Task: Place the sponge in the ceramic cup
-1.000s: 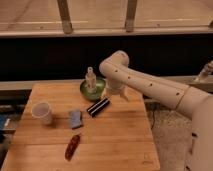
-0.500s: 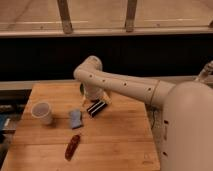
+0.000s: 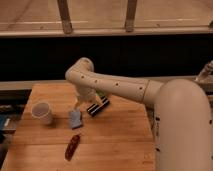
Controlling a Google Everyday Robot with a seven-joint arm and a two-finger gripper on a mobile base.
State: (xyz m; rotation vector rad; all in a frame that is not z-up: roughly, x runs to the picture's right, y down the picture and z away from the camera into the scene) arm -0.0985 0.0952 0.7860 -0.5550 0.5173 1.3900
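Observation:
The light-blue sponge (image 3: 75, 118) lies on the wooden table (image 3: 115, 145), left of centre. To its left stands the off-white ceramic cup (image 3: 42, 113), upright and with nothing showing inside. My white arm reaches in from the right, and its gripper (image 3: 82, 102) hangs just above and slightly behind the sponge, pointing down. The gripper holds nothing that I can see.
A black ridged bar (image 3: 98, 106) lies just right of the gripper, close to the sponge. A red-brown elongated item (image 3: 73, 146) sits nearer the front edge. The arm's large white body (image 3: 180, 125) is to the right of the table. A dark rail runs behind the table.
The arm has swung left over the table and its gripper has come down near the sponge. The green bowl with the bottle is now hidden behind the arm.

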